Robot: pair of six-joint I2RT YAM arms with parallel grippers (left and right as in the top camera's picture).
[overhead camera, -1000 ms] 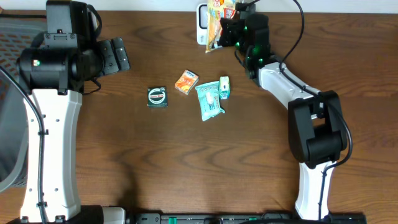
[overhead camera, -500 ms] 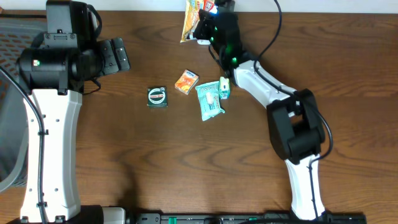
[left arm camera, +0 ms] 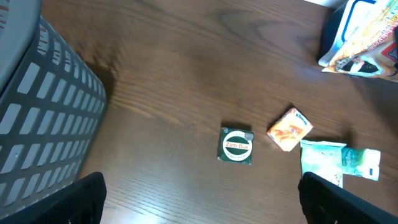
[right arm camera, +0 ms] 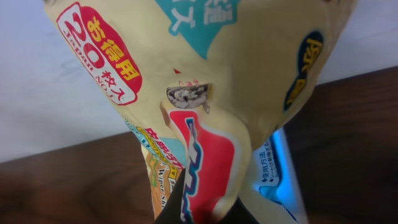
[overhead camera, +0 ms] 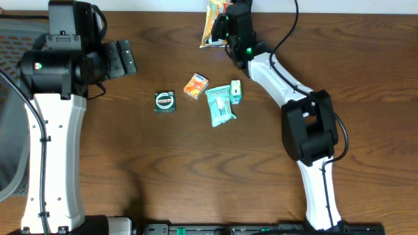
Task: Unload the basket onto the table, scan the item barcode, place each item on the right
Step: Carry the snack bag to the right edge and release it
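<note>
- Nearest you, in the middle of the table, four small items lie in a loose cluster: a green tin [overhead camera: 164, 101], an orange packet [overhead camera: 195, 85], a teal pack [overhead camera: 219, 106] and a small green box [overhead camera: 235, 91] touching the pack's far corner. None is held, so if they need scanning too, that work is left.
- Farther back on your left, the left gripper [overhead camera: 124, 57] hangs above bare wood with its fingers wide apart, holding nothing.
- At the far edge, the right gripper [overhead camera: 228, 27] is clamped on the bottom of a yellow bag of wiper sheets, lifted off the table.
- Just behind the bag stands the scanner [left arm camera: 347, 28], white with a blue face; its blue shows past the bag's edge in the right wrist view.
- You appear to be at the presenting step: the bag is picked and held at the scanner. You cannot tell where its barcode faces, or whether a scan has registered.
</note>
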